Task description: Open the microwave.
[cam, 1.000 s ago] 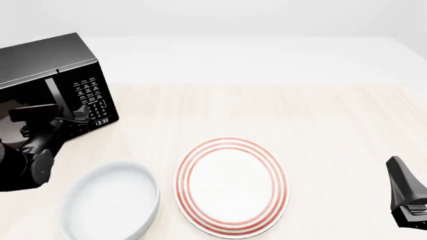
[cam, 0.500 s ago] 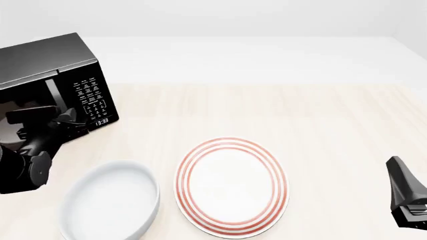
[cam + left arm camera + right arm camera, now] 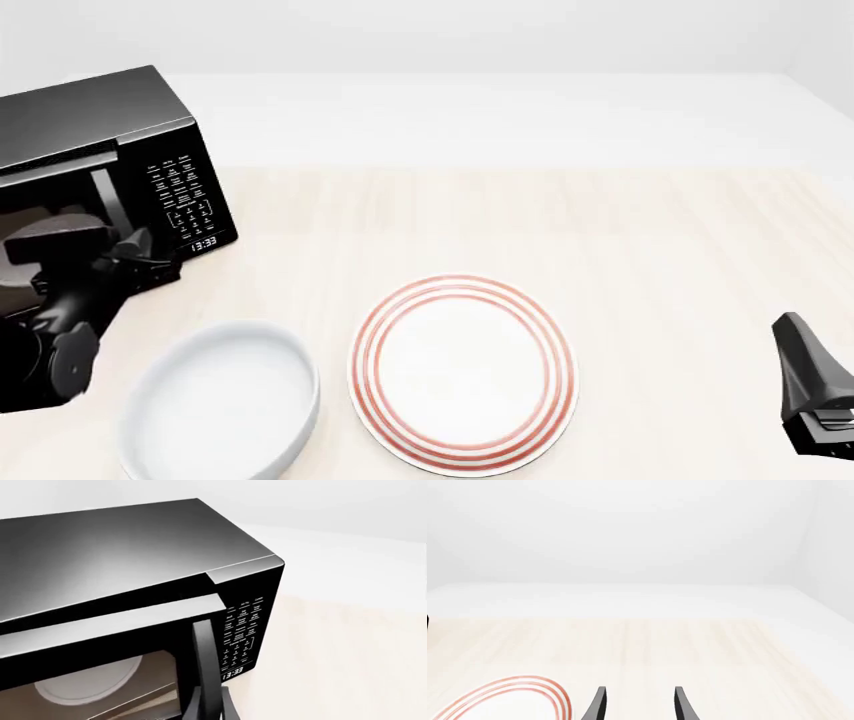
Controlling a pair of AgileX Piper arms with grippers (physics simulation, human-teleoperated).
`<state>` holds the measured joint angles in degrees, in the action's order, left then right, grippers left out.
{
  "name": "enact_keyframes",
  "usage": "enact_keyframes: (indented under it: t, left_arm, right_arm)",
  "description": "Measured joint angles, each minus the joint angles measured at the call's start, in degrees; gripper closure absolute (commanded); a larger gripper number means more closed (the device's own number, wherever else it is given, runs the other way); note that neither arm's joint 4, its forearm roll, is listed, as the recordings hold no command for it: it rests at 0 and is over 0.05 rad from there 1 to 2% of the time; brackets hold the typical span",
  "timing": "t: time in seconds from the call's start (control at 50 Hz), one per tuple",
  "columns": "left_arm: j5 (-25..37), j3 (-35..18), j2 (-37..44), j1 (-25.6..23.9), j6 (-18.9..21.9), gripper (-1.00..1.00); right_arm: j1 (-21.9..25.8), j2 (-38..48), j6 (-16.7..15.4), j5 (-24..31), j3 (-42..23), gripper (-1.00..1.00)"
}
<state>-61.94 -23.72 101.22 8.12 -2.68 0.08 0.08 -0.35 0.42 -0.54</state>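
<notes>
A white bowl [image 3: 220, 405] sits just beside a red-ringed plate [image 3: 465, 372], perhaps touching, on the table [image 3: 641, 240]

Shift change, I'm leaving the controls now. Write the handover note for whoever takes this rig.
Left gripper: at the door handle of the microwave, fingers closed around it as far as the wrist view shows.
Right gripper: open, empty, parked at the table's near right, beside the red-ringed plate.
Microwave sits far left; white bowl in front of it.
Done: handle gripped, door cracked ajar.
Left: swing the door fully open.
</notes>
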Motion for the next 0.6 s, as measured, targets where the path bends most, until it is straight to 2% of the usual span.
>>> enact_keyframes:
  t: [0.6]
  left_arm:
    - [-2.28,5.85,-3.37,-2.05,0.27,1.00]
  right_arm:
    - [0.00,0.00,0.00,0.00,0.00,-1.00]
